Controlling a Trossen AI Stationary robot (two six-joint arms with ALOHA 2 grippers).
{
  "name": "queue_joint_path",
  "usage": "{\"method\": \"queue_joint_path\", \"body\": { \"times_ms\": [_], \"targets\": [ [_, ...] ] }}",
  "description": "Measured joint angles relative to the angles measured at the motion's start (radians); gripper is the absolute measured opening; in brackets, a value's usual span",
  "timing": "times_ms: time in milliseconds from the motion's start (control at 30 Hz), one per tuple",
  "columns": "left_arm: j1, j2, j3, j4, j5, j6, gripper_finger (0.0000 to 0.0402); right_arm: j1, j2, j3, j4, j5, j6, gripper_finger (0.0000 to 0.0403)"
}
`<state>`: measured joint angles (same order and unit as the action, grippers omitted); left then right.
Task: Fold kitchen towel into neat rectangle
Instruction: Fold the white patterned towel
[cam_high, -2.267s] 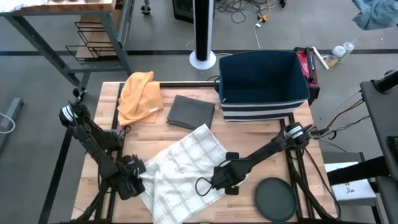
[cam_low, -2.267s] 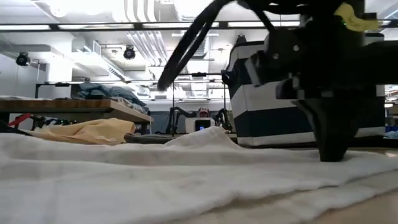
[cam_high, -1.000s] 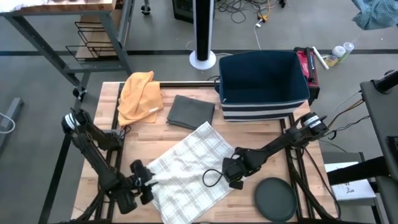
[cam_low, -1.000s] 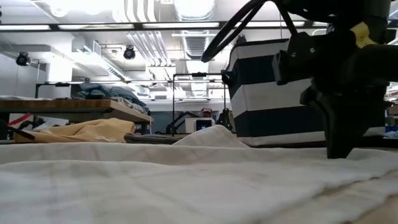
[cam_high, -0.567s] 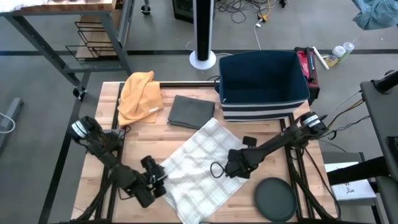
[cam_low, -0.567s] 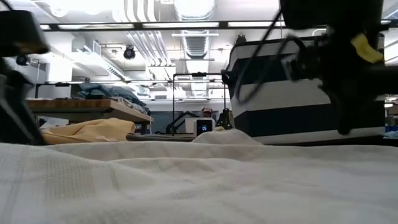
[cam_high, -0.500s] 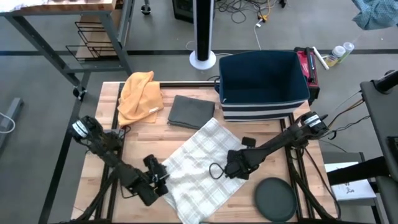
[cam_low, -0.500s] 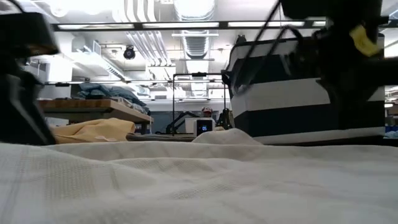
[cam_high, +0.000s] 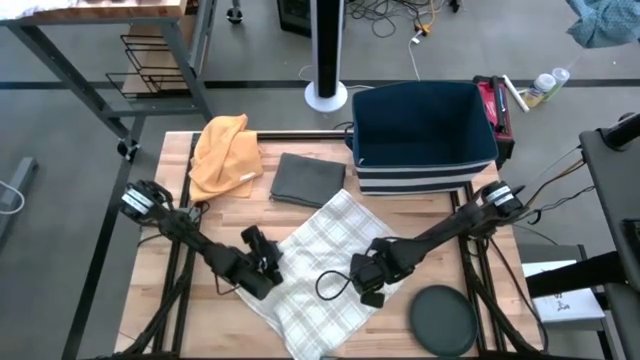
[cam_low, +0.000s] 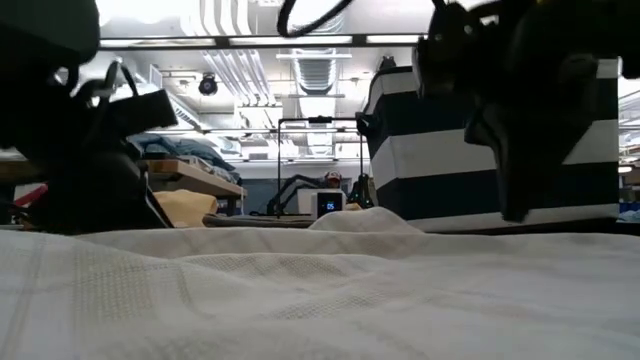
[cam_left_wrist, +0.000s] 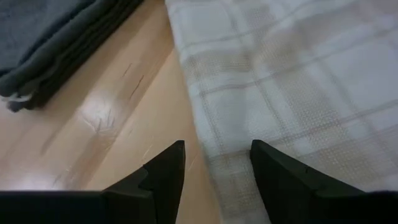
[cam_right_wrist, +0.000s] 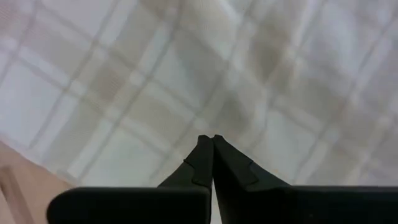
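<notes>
Little of the folding is showing as done: from above I am seeing the plaid towel (cam_high: 325, 270) lying spread as a slanted single layer at the middle of the table (cam_high: 215, 215), its far corner just beside the folded grey cloth (cam_high: 307, 179), with the yellow cloth (cam_high: 222, 154) and the striped bin (cam_high: 422, 135) behind and the dark round lid (cam_high: 445, 320) near the front edge. The left gripper (cam_high: 268, 262) is sitting at the towel's left edge and the right gripper (cam_high: 365, 282) over its right part.

At table height I am looking across unfolded fabric with both arms as dark shapes above it.

Through the left wrist, the fingers (cam_left_wrist: 165, 171) are standing apart, straddling the towel's edge, holding nothing.

Through the right wrist, the fingers (cam_right_wrist: 205, 162) are pressed together over the weave; they are probably not pinching cloth, though I cannot be sure. Every fold is still waiting
</notes>
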<state>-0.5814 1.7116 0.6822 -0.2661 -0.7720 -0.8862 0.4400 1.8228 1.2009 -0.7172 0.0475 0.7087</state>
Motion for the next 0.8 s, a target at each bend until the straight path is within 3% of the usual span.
{"method": "queue_joint_path", "body": {
  "times_ms": [200, 333, 467, 600, 700, 800],
  "targets": [
    [-0.051, -0.024, -0.073, 0.002, 0.046, -0.148, 0.0178, -0.003, 0.042, -0.038, 0.021, -0.029, -0.040, 0.0000],
    [-0.161, -0.065, -0.074, -0.108, 0.089, -0.329, 0.0172, -0.045, 0.054, -0.046, 0.060, -0.012, -0.073, 0.0000],
    [-0.291, -0.112, -0.069, -0.237, 0.128, -0.564, 0.0157, -0.104, 0.062, -0.046, 0.220, 0.061, -0.107, 0.0000],
    [-0.426, -0.119, -0.073, -0.284, 0.103, -0.795, 0.0154, -0.167, 0.078, -0.046, 0.374, 0.113, -0.204, 0.0000],
    [-0.510, -0.092, -0.061, -0.226, 0.040, -0.826, 0.0156, -0.213, 0.104, -0.040, 0.471, 0.129, -0.250, 0.0000],
    [-0.533, -0.080, -0.016, -0.197, 0.009, -0.822, 0.0160, -0.241, 0.121, -0.031, 0.454, 0.134, -0.279, 0.0000]
  ]
}}
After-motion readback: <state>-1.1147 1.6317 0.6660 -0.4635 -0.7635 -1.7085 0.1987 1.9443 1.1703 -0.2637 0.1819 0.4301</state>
